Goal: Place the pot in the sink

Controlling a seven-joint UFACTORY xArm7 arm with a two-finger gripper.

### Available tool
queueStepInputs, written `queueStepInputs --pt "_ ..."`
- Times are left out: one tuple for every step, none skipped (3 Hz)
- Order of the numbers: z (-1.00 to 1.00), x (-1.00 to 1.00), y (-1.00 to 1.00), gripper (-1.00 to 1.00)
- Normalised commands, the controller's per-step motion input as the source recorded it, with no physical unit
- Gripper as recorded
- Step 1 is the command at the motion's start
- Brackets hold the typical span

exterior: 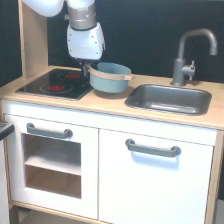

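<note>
While it is sitting near the back edge of the counter [107,107], between the stovetop [55,84] and the sink [170,98], the pot [110,77] is showing a round light blue-teal body, a tan rim band and no lid. The gripper [88,68] is reaching down at the pot's rim on the stovetop side; whether its jaws are closing on the rim cannot be told. The arm [85,35] is hanging almost vertically from above.

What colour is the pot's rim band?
Tan, on the light blue-teal pot; shown in the exterior view.
</note>
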Motion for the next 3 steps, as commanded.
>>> queueStepInputs --pt "0.12 0.10 0.00 -0.09" --pt "0.13 0.11 0.02 0.10" --pt "0.09 0.12 0.03 0.35"
